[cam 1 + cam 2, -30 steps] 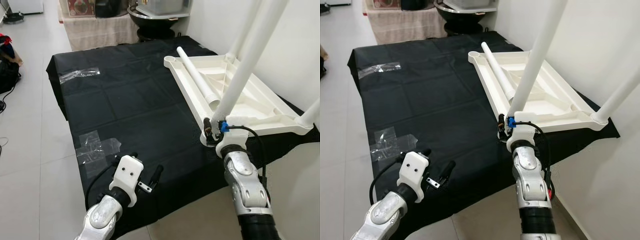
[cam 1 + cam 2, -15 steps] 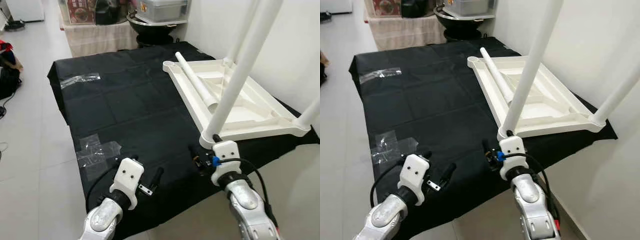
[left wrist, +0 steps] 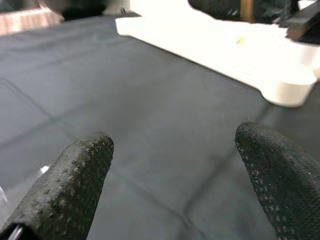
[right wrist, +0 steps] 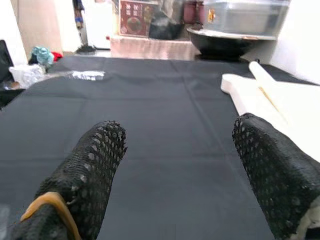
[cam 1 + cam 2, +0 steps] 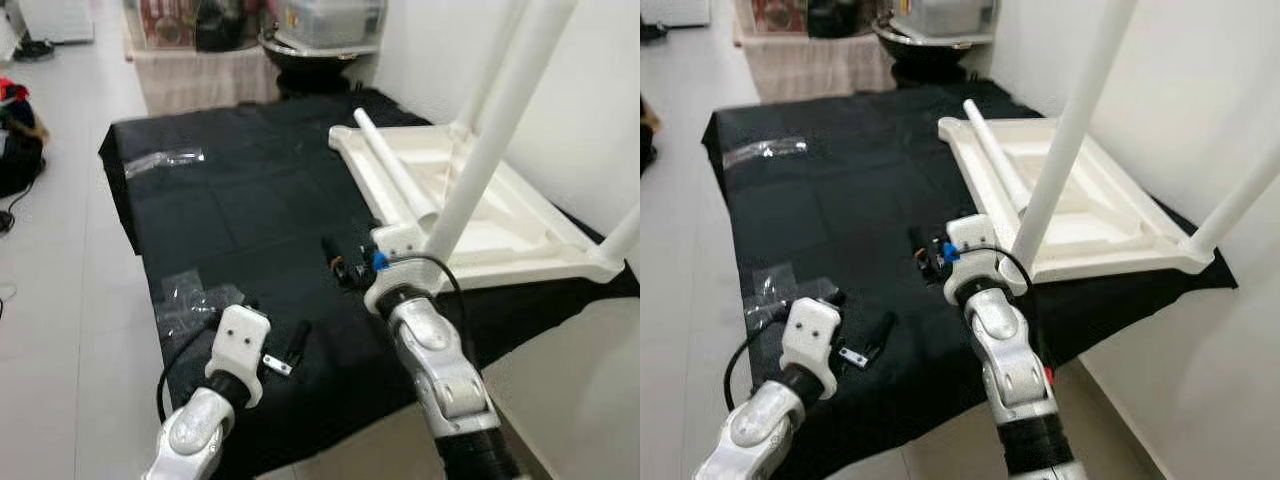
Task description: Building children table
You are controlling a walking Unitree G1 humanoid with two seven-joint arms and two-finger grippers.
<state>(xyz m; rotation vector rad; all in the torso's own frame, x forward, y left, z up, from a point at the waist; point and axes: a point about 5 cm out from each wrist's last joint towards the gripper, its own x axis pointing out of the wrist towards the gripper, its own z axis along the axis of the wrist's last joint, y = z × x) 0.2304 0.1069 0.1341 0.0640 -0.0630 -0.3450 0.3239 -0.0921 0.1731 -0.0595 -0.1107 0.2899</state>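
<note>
Black cloth (image 5: 250,200) spread over a raised work surface on white tile floor (image 5: 60,260), wall to the right, shelf clutter beyond the far edge.

Table top (image 5: 500,215) upside down along the cloth's right edge, near the wall. White moulded plastic, ribbed underside up, rounded corner sockets. Three legs standing: one at the near corner (image 5: 490,140), another behind it (image 5: 490,60), a third at the near-right corner (image 5: 620,232). Fourth leg (image 5: 392,170) loose, lying across the underside, upper end by the empty far-left socket.

Changed over the last second: right gripper (image 5: 337,262) off the base of the near-corner leg, now swung left and hovering over bare cloth just beside the top's near-left edge. Fingers (image 4: 95,165) apart, nothing between them. Leg standing unaided in its socket. Judged: that leg seated and released; loose leg likely next, arm moving to reposition for it.

Left gripper (image 5: 272,335) low over the cloth's near edge, close to taped patches (image 5: 195,295), well apart from the table. Fingers (image 3: 75,185) spread, empty.

Task far along: three of four legs in, one to fit.
</note>
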